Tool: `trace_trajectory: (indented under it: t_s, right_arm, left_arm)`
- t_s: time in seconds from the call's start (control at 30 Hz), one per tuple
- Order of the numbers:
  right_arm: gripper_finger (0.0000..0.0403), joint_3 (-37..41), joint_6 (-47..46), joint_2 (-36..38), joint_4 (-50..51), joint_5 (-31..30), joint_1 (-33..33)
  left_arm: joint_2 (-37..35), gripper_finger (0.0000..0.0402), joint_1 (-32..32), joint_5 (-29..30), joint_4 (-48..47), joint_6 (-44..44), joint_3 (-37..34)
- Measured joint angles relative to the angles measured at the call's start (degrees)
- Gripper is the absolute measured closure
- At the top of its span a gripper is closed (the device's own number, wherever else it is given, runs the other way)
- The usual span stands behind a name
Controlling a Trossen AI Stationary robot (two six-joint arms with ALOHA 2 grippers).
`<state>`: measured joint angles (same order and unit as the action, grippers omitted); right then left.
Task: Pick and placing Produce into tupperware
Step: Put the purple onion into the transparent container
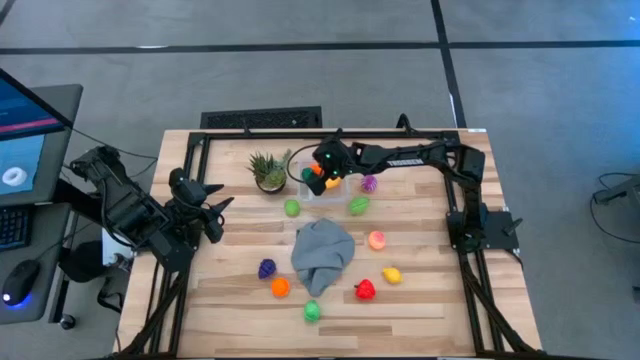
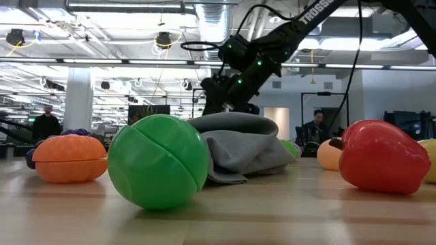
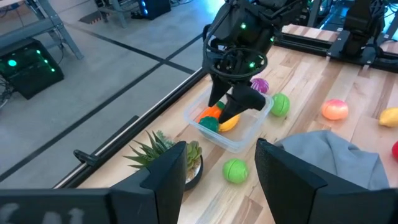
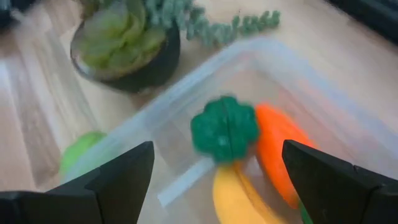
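Tupperware (image 1: 322,187) sits in the upper middle of my overhead frame, just right of the potted plant (image 1: 268,170), on the tabletop (image 1: 420,300). I see the right hand (image 1: 322,170) directly over it, fingers spread wide with nothing between them. From that arm's wrist camera I look down into the clear tub (image 4: 311,81): a green broccoli piece (image 4: 224,129) is in the centre of the frame, an orange carrot (image 4: 277,149) just right of it and a yellow banana (image 4: 239,196) below, all inside the walls. I also catch a green fruit (image 4: 84,152) outside the tub at lower left.

Around the tub in the overhead frame, I count a round purple piece (image 1: 369,184) to its right, a green piece (image 1: 358,205) below right and another green piece (image 1: 291,208) below left. The grey cloth (image 1: 322,253) lies heaped in the middle. A peach-coloured piece (image 1: 376,240) and a yellow lemon (image 1: 391,275) lie right of the cloth, with a red pepper (image 1: 365,290) below them; dark purple fruit (image 1: 266,268), an orange piece (image 1: 280,288) and a green ball (image 1: 312,311) lie lower left of it.

My left hand (image 1: 212,208) waits at the left edge of the tabletop, well apart from everything, its fingers (image 3: 165,171) parted a little and holding nothing.
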<state>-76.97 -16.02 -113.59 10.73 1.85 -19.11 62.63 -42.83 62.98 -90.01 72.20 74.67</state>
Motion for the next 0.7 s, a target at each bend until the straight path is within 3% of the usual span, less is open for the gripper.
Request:
trace_trajectory:
  t_s: [0.7]
  right_arm:
    - [0.0065, -0.66, 9.03, 11.29, 18.49, -0.63, -0.26]
  left_arm:
    - [0.0, 0.0221, 0.0, 2.22, 0.0, -0.68, 0.0]
